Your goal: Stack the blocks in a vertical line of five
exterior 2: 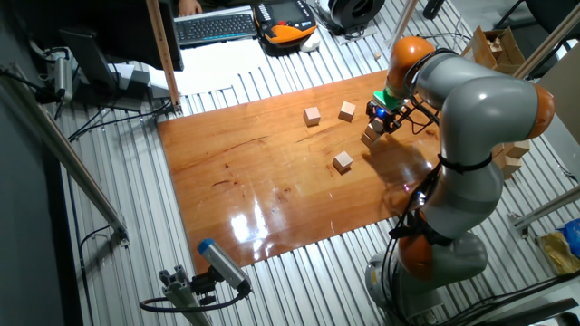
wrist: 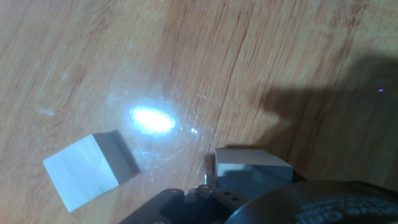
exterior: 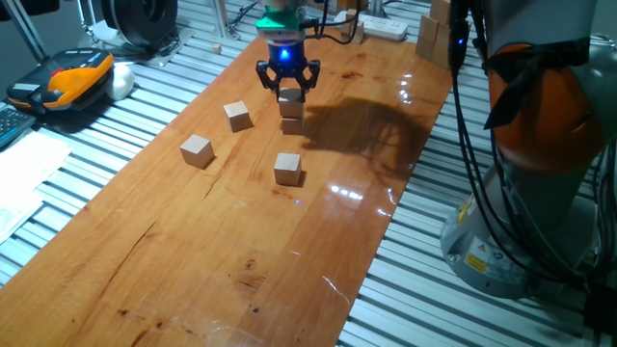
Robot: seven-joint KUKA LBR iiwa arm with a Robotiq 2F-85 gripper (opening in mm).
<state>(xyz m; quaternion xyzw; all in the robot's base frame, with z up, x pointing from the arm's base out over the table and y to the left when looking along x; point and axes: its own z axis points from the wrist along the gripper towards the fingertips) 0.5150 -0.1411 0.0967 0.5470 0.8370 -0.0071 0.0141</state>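
Two small light-tan wooden cubes sit one on the other under the pincer [exterior: 287, 82], and this short stack [exterior: 290, 113] is my landmark. The fingers stand at each side of the upper cube [exterior: 289, 97]; whether they press on it or have let go, I cannot tell. Three more small light-tan wooden cubes lie single on the glossy brown wooden worktop [exterior: 241, 251]: one cube [exterior: 237, 116] just left of the stack, another cube [exterior: 197, 150] further left and nearer the camera, and a third cube [exterior: 287, 168] in front of the stack. I judge that two of five are placed. The risk now: if the upper cube is off-centre, or a finger drags it when the pincer goes up, the stack can fall.
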